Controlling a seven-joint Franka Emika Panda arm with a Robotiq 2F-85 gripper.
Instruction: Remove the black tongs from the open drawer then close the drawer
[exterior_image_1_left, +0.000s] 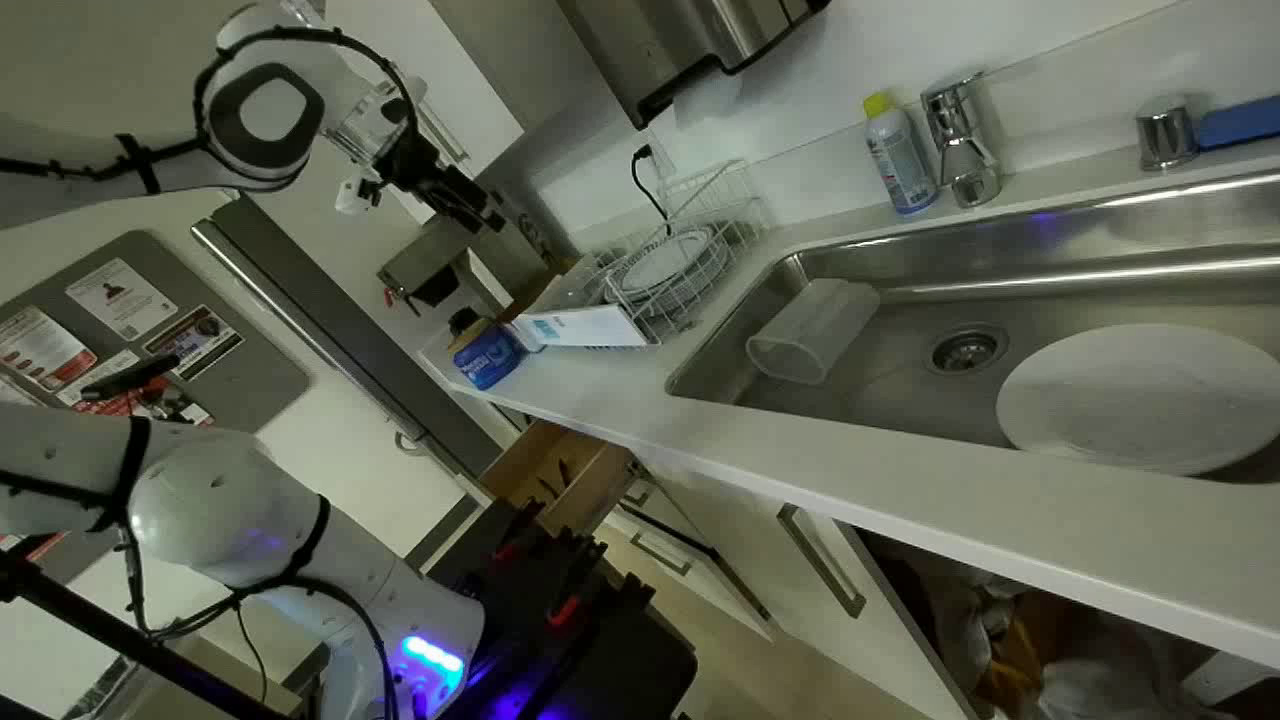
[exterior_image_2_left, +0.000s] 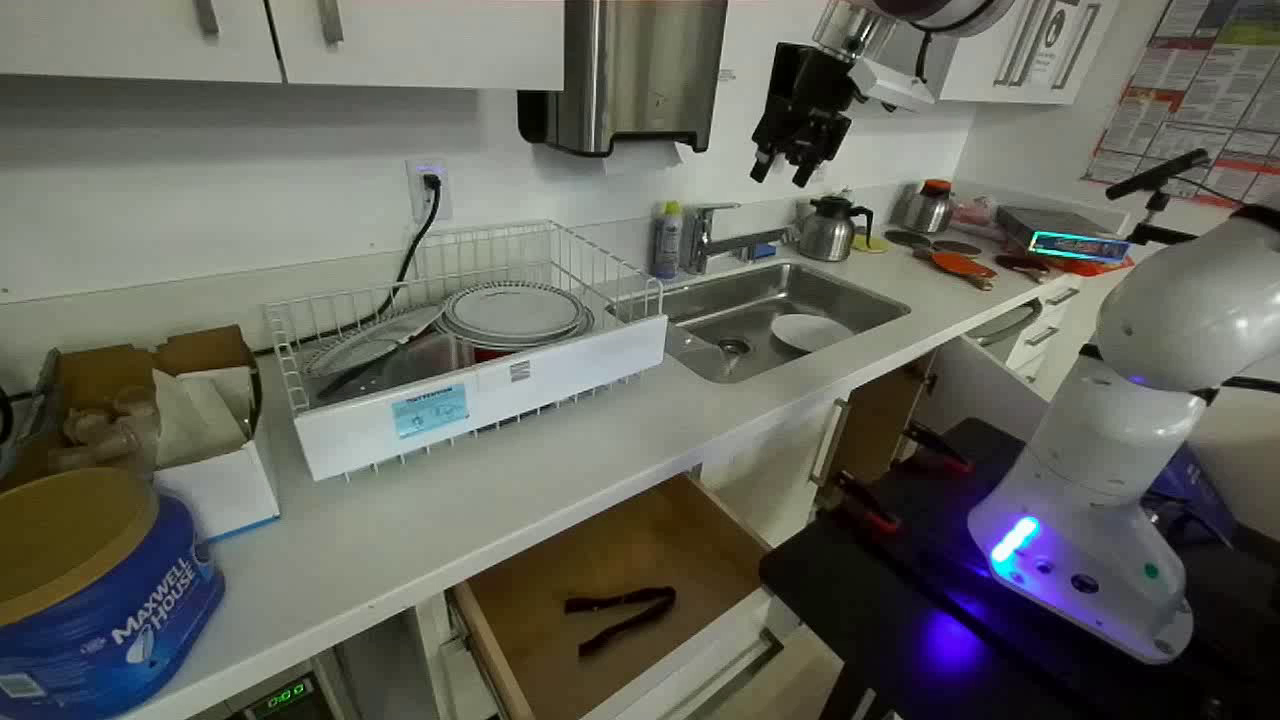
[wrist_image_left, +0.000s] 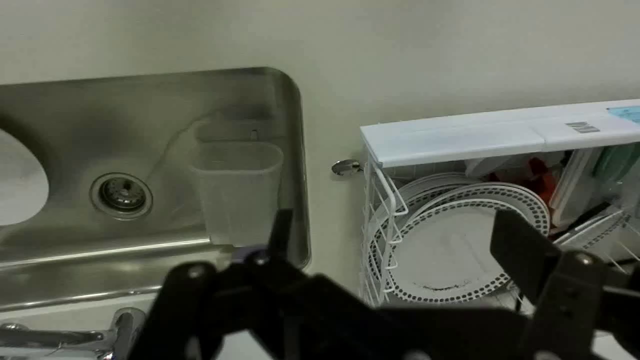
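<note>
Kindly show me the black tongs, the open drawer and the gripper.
Black tongs (exterior_image_2_left: 625, 628): in an exterior view, lower arm.
Open drawer (exterior_image_2_left: 640, 550): in an exterior view, wooden bottom.
Gripper (wrist_image_left: 393, 224): wrist view, midway between fingertips.

Drawer with a smooth wooden inside, satin metal sink, glossy chrome-like faucet, metal-wire dish rack, translucent plastic container, smooth metal towel dispenser, matt gripper, smooth countertop
</note>
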